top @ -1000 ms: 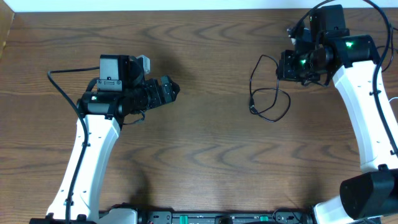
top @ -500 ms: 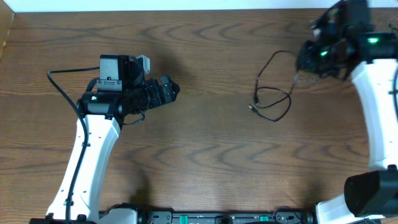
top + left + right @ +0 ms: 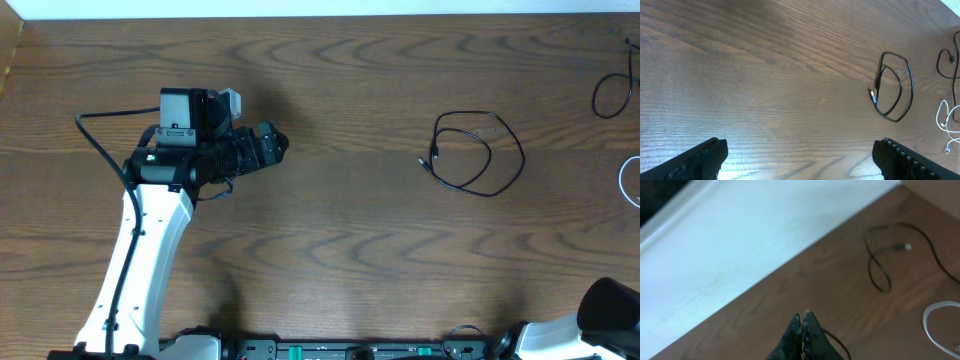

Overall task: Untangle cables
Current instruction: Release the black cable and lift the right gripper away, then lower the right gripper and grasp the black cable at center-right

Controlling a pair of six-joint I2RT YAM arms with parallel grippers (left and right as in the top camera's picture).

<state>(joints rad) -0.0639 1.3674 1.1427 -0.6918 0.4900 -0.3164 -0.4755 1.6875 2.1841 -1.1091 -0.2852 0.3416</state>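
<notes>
A black cable lies looped on the desk; a second black cable and the white cable sit close together at its right edge. Your left pincer is spread, your right pincer pressed together; pinch one strand only, drawing it clear.

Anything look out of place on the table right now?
Yes: a second black cable and the white cable lie at the overhead view's right edge, partly cut off, well apart from the looped black cable.
</notes>
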